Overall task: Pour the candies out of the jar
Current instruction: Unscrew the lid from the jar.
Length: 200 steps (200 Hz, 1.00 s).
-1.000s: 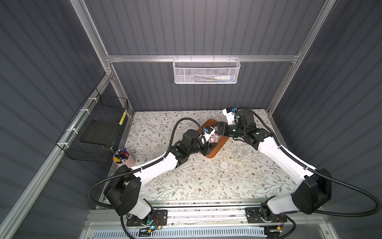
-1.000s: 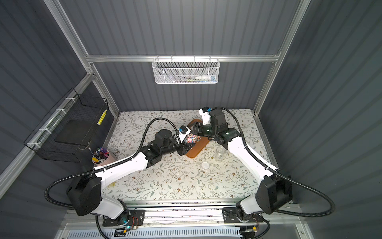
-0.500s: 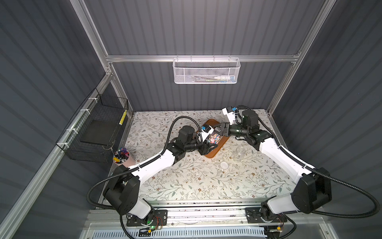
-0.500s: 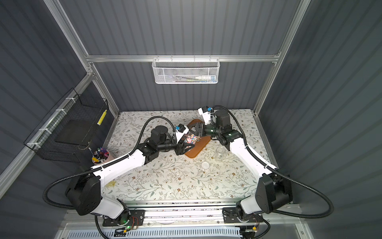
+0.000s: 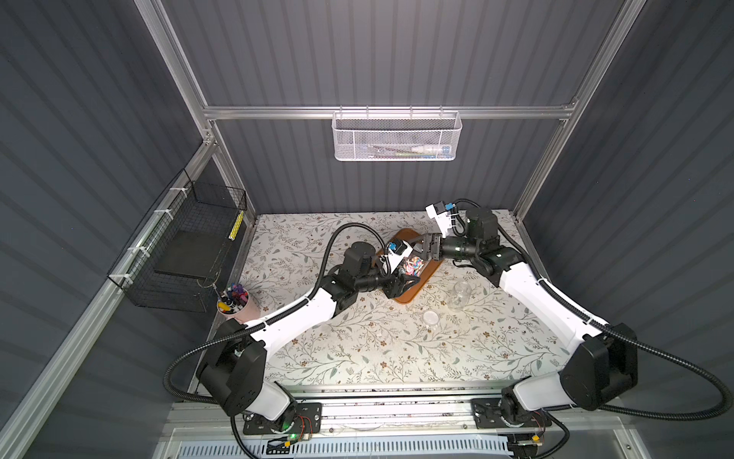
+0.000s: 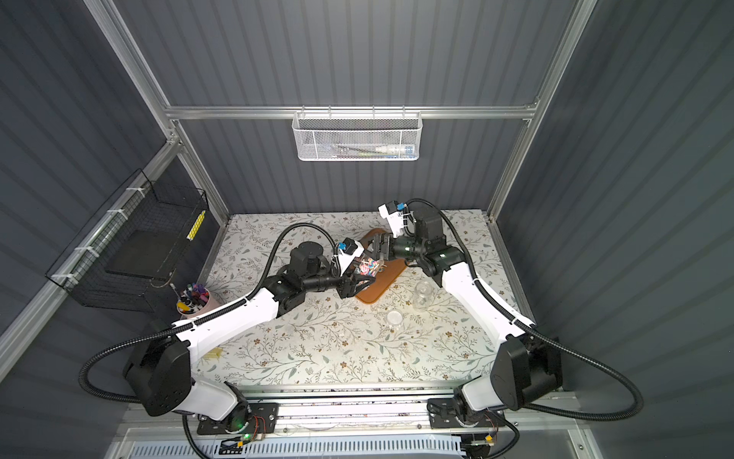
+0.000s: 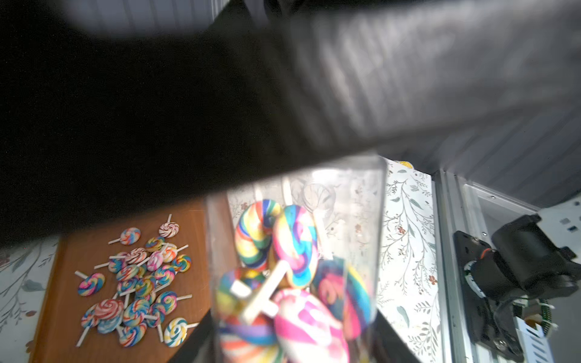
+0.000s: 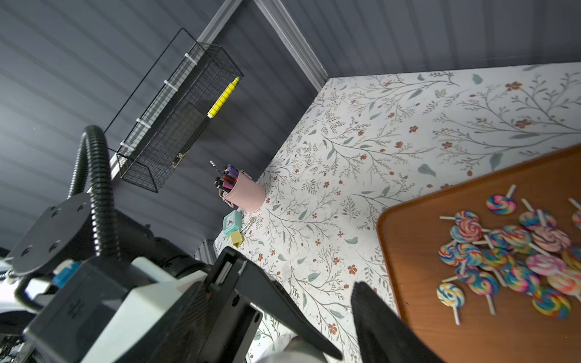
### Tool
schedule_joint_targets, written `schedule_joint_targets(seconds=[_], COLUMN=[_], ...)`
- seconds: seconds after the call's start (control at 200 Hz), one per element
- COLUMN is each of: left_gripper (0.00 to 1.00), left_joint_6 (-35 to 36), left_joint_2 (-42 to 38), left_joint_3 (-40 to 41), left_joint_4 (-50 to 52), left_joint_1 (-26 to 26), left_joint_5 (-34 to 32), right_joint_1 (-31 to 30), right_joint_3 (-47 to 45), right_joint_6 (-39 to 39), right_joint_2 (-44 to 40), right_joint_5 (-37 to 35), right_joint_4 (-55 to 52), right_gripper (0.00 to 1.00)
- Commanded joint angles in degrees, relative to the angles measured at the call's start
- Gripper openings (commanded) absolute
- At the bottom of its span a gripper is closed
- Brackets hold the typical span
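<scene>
Pouring is judged to be partly done: some candies (image 7: 138, 283) lie on a tray (image 7: 63, 267) while others are seen inside the jar (image 7: 345, 204). Next, a steeper tilt over the tray is called for, perhaps with a shake, since the sticks may be jammed together.

In both top views the jar (image 5: 409, 268) is held by the left jaws above the brown tray (image 5: 413, 295), which is set just toward 1 o'clock from the tabletop (image 5: 357, 349) centre. The right jaws are carried over the tray's 12 o'clock end, parted and empty. A second clear jar (image 5: 458, 296), empty, is stood at 4 o'clock of the tray, with a small clear lid (image 5: 430, 316) at 5 o'clock. A pink cup (image 5: 243, 314) of marker pens (image 5: 234, 298) is placed at the 9 o'clock edge.

In the left wrist view the jar is seen clamped between the left jaws, with several swirled candies packed in it; a loose pile is spread on the tray beside it. Which end is the mouth cannot be told.

In the right wrist view the right fingers (image 8: 283, 301) are shown spread with nothing between them, near the tray (image 8: 440, 204) and its pile (image 8: 503, 251).
</scene>
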<state>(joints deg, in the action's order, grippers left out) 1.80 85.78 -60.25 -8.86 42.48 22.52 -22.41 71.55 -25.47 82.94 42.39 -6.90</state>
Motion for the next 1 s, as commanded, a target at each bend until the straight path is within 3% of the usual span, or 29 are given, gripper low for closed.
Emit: schedule_joint_targets(seconds=[0.0, 0.25, 0.45, 0.82, 0.996], left_gripper=[0.0, 0.0, 0.0, 0.0, 0.0], left_joint_6=[1.2, 0.5, 0.2, -0.1, -0.1], left_joint_2=[-0.9, -1.2, -1.1, -1.2, -1.2], left_joint_3=[1.3, 2.1, 2.1, 2.2, 2.3], left_joint_4=[1.7, 1.0, 0.6, -0.2, -0.4], left_joint_1=[0.5, 0.5, 0.6, 0.6, 0.6], left_joint_5=[-8.3, -14.1, -14.2, -13.2, -13.1], right_joint_1=[-0.9, -0.9, -1.4, -2.2, -2.2], right_joint_3=[3.1, 4.1, 3.0, 3.3, 3.1], right_joint_6=[0.0, -0.7, -2.0, -4.1, -5.2], right_joint_2=[-2.3, -3.7, -2.9, 1.2, 1.7], right_joint_5=[-4.3, -12.4, -11.8, -10.6, -9.6], right_joint_4=[-6.3, -13.4, -13.6, -10.9, -9.7], right_gripper=[0.77, 0.79, 0.75, 0.79, 0.74])
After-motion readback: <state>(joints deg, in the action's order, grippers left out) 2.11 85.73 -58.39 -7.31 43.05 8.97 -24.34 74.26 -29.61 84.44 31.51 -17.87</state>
